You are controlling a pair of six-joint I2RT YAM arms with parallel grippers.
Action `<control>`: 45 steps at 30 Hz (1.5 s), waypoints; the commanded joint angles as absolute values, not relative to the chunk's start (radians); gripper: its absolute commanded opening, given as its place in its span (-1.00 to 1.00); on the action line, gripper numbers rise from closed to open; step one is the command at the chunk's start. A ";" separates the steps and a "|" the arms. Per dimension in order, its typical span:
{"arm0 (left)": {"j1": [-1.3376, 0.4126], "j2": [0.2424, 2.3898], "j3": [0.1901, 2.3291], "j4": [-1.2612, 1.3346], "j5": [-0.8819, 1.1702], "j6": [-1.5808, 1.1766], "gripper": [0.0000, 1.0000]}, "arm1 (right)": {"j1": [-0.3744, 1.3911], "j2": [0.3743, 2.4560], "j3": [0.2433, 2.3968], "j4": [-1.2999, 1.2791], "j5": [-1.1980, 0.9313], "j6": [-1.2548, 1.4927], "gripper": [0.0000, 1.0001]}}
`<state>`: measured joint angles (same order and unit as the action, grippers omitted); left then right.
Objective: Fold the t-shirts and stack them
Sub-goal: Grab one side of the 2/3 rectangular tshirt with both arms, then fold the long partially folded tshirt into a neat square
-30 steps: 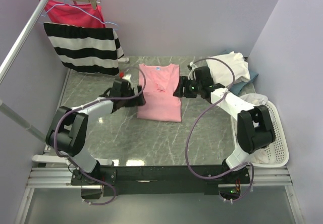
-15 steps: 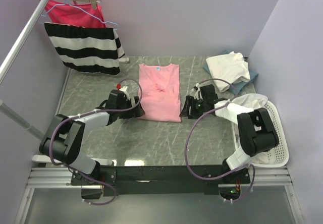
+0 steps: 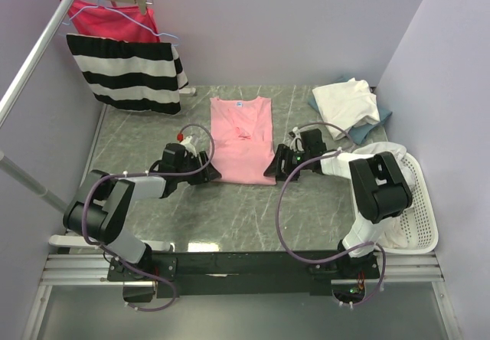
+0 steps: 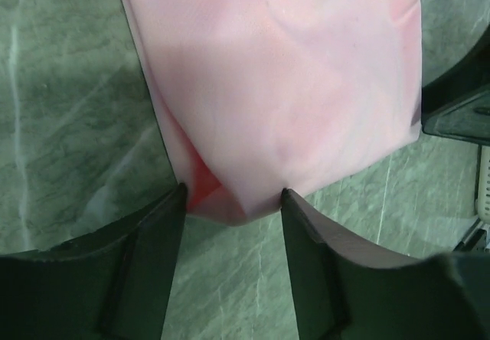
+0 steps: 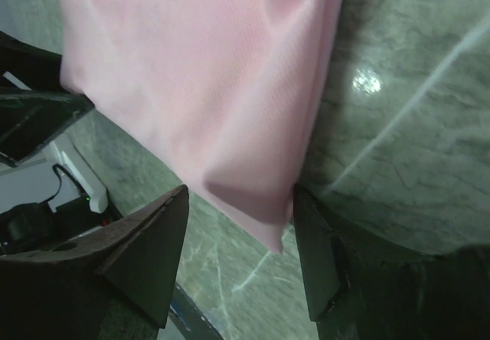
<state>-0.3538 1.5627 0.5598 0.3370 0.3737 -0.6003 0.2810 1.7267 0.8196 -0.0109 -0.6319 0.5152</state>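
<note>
The light pink t-shirt (image 3: 242,141) lies flat in the middle of the table, folded into a long narrow strip with the collar at the far end. My left gripper (image 3: 208,173) is at its near left corner. In the left wrist view the gripper (image 4: 232,202) is open, and the corner of the pink t-shirt (image 4: 276,87) lies between the jaws. My right gripper (image 3: 272,173) is at the near right corner. In the right wrist view it (image 5: 239,202) is open around that corner of the pink t-shirt (image 5: 207,72). Neither gripper is closed on the cloth.
Folded cream-white t-shirts (image 3: 346,104) lie on a blue one (image 3: 383,115) at the back right. A white basket (image 3: 425,210) holding white cloth (image 3: 379,152) stands at the right edge. A striped garment (image 3: 126,72) and a magenta one (image 3: 107,18) hang on the rail at the back left.
Both grippers have slid along the pink t-shirt's sides towards me, from about its middle to its near corners. The shirt has not moved.
</note>
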 commanded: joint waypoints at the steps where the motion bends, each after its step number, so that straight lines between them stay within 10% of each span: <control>1: -0.356 1.589 0.509 0.281 0.420 -0.623 0.15 | 0.299 1.810 0.827 -0.003 -0.627 0.534 0.29; 7: -0.356 1.612 0.528 0.258 0.397 -0.629 -0.42 | 0.325 1.861 0.835 0.032 -0.627 0.563 0.15; 12: -0.356 1.643 0.551 0.232 0.376 -0.626 -0.98 | 0.322 1.871 0.842 0.032 -0.595 0.558 -0.46; 16: -0.356 1.643 0.568 0.196 0.376 -0.620 -0.99 | 0.322 1.826 0.824 0.023 -0.580 0.538 -0.98; 45: -0.511 1.184 0.813 -0.364 0.193 -0.657 -0.98 | 0.350 1.357 0.777 -0.265 -0.649 0.400 -1.00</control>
<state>-0.5133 1.1667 0.6926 -0.3161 0.2958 -0.6758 0.3492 1.3136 0.6590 -0.2241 -0.6510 0.4419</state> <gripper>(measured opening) 0.023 0.023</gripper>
